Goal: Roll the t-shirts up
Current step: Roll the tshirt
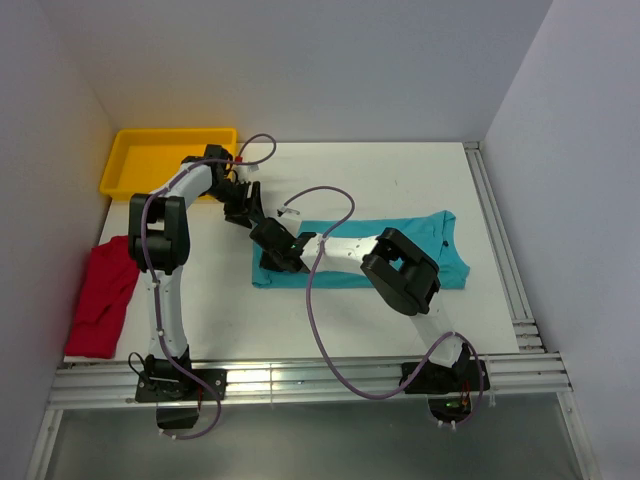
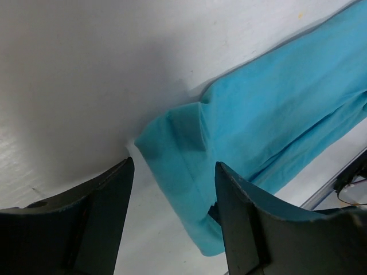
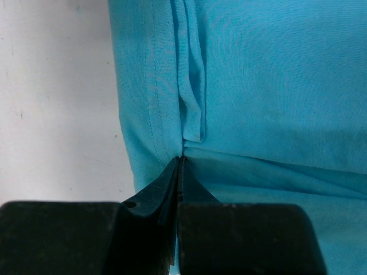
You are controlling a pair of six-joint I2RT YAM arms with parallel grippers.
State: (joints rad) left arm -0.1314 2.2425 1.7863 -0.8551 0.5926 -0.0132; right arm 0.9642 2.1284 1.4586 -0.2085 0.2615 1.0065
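The teal t-shirt [image 1: 445, 250] lies folded into a long strip across the middle of the table. My right gripper [image 1: 272, 260] is at its left end. In the right wrist view the jaws [image 3: 180, 159] are shut, pinching a fold of the teal fabric [image 3: 275, 86] beside the stitched hem. My left gripper [image 1: 247, 214] hovers just behind that end, open. The shirt's corner [image 2: 172, 143] shows between its fingers [image 2: 109, 212], which touch nothing. The red t-shirt [image 1: 100, 295] lies crumpled at the table's left edge.
A yellow tray [image 1: 165, 160] stands at the back left corner. White walls close the table in on the left, back and right. Metal rails [image 1: 300, 380] run along the near edge and the right side. Purple cables [image 1: 320, 300] loop over the table.
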